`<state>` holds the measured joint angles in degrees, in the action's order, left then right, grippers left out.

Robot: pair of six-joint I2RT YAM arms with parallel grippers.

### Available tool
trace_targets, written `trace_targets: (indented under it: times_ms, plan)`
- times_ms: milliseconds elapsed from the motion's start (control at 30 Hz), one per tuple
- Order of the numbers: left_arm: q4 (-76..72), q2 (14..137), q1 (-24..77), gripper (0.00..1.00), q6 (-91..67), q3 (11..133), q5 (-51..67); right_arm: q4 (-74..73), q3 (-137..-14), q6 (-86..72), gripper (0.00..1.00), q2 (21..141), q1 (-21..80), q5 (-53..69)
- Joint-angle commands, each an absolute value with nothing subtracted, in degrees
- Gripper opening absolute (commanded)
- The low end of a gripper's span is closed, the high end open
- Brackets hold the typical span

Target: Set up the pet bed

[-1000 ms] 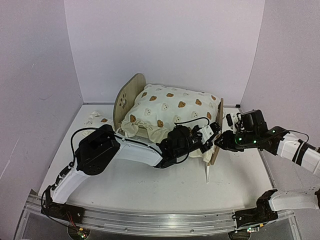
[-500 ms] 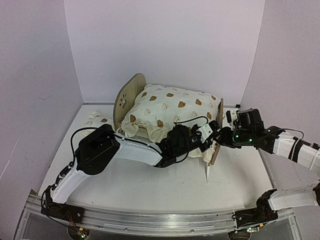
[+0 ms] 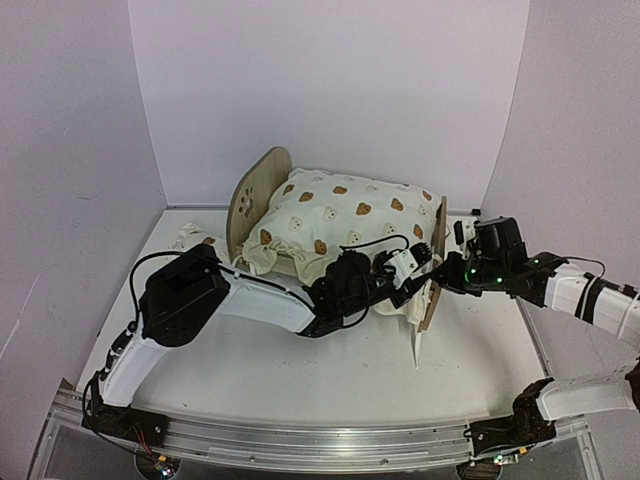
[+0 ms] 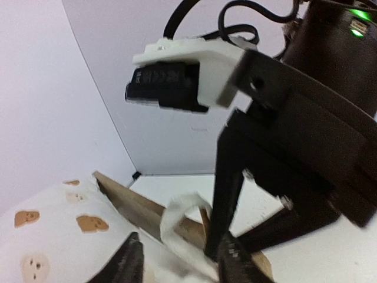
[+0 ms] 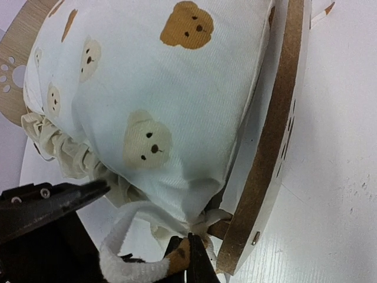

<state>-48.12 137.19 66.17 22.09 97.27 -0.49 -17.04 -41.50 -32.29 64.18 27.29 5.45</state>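
White table (image 3: 300, 370), right claw (image 5: 188, 262) newly clenched on cushion tie (image 5: 126, 266), left claw (image 4: 184, 260) now released

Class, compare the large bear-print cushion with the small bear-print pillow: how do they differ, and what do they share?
The cushion is far larger than the pillow. The cushion fills the pet bed; the pillow lies on the table left of the headboard. The right end effector pinches the cushion's tie; no end effector touches the pillow. Both are cream with bear faces.
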Motion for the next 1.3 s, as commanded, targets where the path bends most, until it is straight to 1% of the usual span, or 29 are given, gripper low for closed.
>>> trace_targets:
  times_ms: [0,67,133,200,267,400,467,567,700,800,933,1000,1033,1100,1133,1167,1200,1267]
  plan:
    - [-49.52,122.81,67.45,0.52,17.78,83.61,-1.20,-15.70,-43.22,-33.63,0.00,62.49,26.98,5.48]
    - [-49.21,116.71,67.45,0.57,14.64,74.59,-0.25,-17.40,-43.93,-33.74,0.00,62.27,26.91,6.12]
    - [-48.34,113.16,67.51,0.56,10.17,67.46,4.42,-18.55,-44.39,-33.91,0.00,62.07,26.83,6.65]
    - [-48.27,112.61,67.96,0.57,4.90,63.44,9.49,-19.36,-44.87,-34.01,0.00,62.01,26.81,7.33]
    - [-48.41,115.15,69.06,0.56,0.91,63.08,11.61,-20.26,-45.52,-34.15,0.00,62.21,26.83,7.78]
    - [-48.70,125.24,70.74,0.53,-2.51,70.66,11.91,-21.06,-46.11,-34.42,0.00,62.14,26.82,8.18]
    - [-49.03,130.98,70.85,0.57,-3.78,76.96,9.78,-21.37,-46.54,-34.38,0.00,62.29,26.81,8.57]
    - [-49.81,136.74,70.91,0.56,-3.80,82.15,8.14,-21.91,-47.13,-34.10,0.00,62.40,26.81,8.44]
    - [-51.06,141.09,71.09,0.59,-5.34,87.08,6.18,-22.29,-47.29,-34.14,0.00,62.01,26.82,8.40]
    - [-51.21,144.46,71.09,0.60,-6.36,90.75,5.47,-22.32,-47.16,-34.36,0.00,61.96,26.81,8.59]
    - [-51.30,147.48,71.06,0.59,-5.73,94.97,7.29,-22.32,-46.77,-34.67,0.00,61.83,26.81,8.95]
    - [-51.21,148.32,71.06,0.54,-4.34,95.77,8.00,-22.32,-46.83,-34.80,0.00,61.64,26.81,9.17]
    - [-51.10,148.72,71.08,0.43,-3.76,95.95,7.59,-22.32,-46.84,-35.02,0.00,61.53,26.82,9.21]
    - [-50.85,149.16,70.91,0.26,-1.73,95.55,7.48,-22.32,-47.07,-35.13,0.00,61.44,26.81,9.19]
    - [-50.75,148.95,70.88,0.13,-0.63,94.51,6.66,-22.32,-47.36,-35.06,0.00,61.45,26.81,8.96]
    - [-50.72,148.47,70.86,0.02,-0.17,92.72,5.45,-22.48,-47.94,-34.79,0.00,61.45,26.84,8.21]
    - [-50.71,147.55,70.85,0.00,0.69,91.11,5.26,-23.18,-48.92,-34.13,0.00,61.56,26.82,7.24]
    - [-50.85,145.94,70.88,0.00,3.09,87.66,4.85,-25.62,-51.91,-31.89,0.00,61.96,26.82,4.23]
